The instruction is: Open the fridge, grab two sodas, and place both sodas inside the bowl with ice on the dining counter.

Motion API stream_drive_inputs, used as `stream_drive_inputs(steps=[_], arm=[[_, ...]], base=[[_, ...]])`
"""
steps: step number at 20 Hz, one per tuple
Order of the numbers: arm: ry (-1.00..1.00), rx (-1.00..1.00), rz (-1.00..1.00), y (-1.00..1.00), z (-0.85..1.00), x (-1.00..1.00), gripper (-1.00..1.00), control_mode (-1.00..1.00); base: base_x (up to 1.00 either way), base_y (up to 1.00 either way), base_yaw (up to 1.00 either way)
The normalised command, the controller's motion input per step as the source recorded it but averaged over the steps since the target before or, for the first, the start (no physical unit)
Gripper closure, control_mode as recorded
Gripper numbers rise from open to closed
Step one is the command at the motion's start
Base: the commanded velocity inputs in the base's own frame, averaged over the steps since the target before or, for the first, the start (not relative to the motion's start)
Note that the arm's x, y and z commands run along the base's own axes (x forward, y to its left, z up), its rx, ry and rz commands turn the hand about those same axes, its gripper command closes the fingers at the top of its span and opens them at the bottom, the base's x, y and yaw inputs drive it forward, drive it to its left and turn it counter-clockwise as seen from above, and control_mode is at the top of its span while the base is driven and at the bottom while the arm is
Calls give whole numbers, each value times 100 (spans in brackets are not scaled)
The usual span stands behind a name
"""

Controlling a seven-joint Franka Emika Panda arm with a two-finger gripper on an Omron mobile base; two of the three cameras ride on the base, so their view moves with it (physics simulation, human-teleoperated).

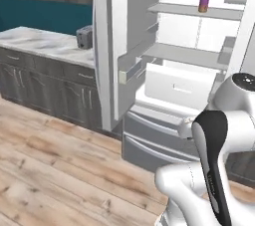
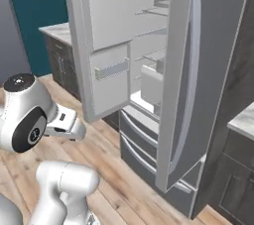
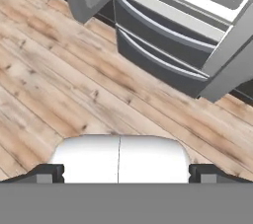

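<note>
A marble-topped dark cabinet run [image 1: 40, 46] sits at far left, carrying one grey toaster [image 1: 84, 37]. To its right stands one French-door fridge [image 1: 164, 65] with both doors swung open, white inside. One purple soda can [image 1: 203, 4] stands upright on the top shelf; two shelves show, with one white crisper drawer below. Two grey lower drawers [image 3: 163, 40] are closed above the wood floor [image 3: 59, 85]. The gripper's [image 3: 118, 172] two dark fingertips [image 3: 47, 172] sit far apart, spread wide, holding and touching nothing, pointed down at the floor.
</note>
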Motion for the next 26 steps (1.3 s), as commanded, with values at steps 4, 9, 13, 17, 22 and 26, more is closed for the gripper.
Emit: stream_drive_inputs(steps=[4, 9, 13, 17, 22, 26], arm=[[0, 0, 0, 0, 0, 0, -100, 100], [0, 0, 0, 0, 0, 0, -100, 100], [0, 0, 0, 0, 0, 0, -100, 100], [0, 0, 0, 0, 0, 0, -100, 100], [0, 0, 0, 0, 0, 0, -100, 100], [0, 0, 0, 0, 0, 0, -100, 100]], base=[[76, 17, -38], [62, 8, -39], [53, 20, -38], [53, 36, -30], [55, 31, -26], [60, 33, -24]])
